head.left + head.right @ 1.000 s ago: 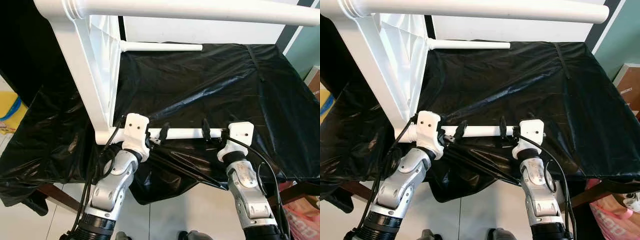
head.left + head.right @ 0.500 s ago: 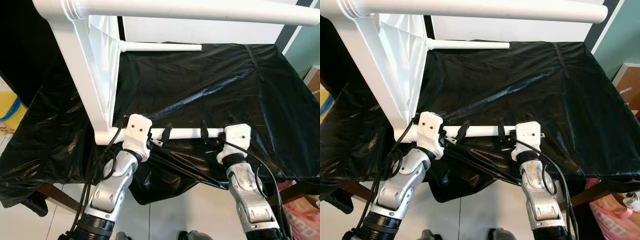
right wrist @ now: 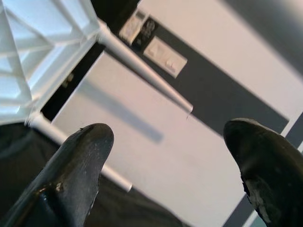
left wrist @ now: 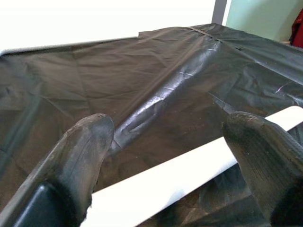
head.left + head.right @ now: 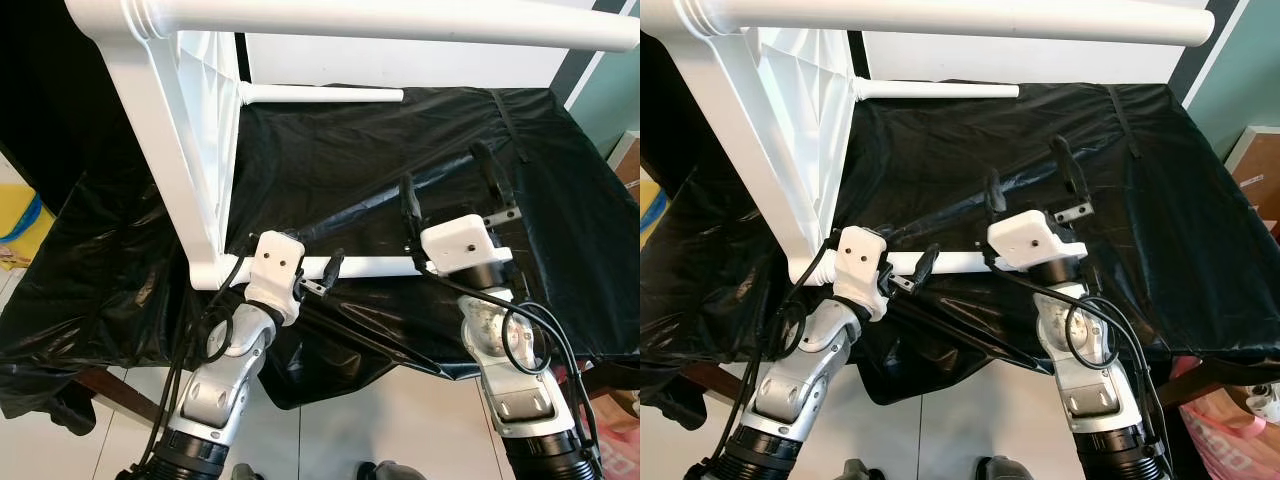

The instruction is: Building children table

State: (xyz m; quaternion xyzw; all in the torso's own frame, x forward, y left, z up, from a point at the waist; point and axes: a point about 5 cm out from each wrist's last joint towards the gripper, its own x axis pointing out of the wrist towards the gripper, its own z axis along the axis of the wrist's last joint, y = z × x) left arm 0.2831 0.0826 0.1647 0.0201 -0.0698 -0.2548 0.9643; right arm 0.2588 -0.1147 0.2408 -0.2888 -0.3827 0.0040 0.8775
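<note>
No writing is being shown on the white table (image 5: 190,150) tipped on its side on the black sheet (image 5: 350,170), whose near leg (image 5: 370,266) is being straddled by the open left gripper (image 5: 322,277), contact unclear, while the right gripper (image 5: 448,185) is being held open above it.

The left arm reaches forward low, bent at the elbow, and its left gripper (image 5: 322,277) points far and slightly right with its 2 black fingers spread. The right arm is raised higher at the near right, wrist tilted up, and the right gripper (image 5: 447,189) points far and upward, its 2 fingers (image 5: 484,168) wide apart, closed on nothing.
</note>
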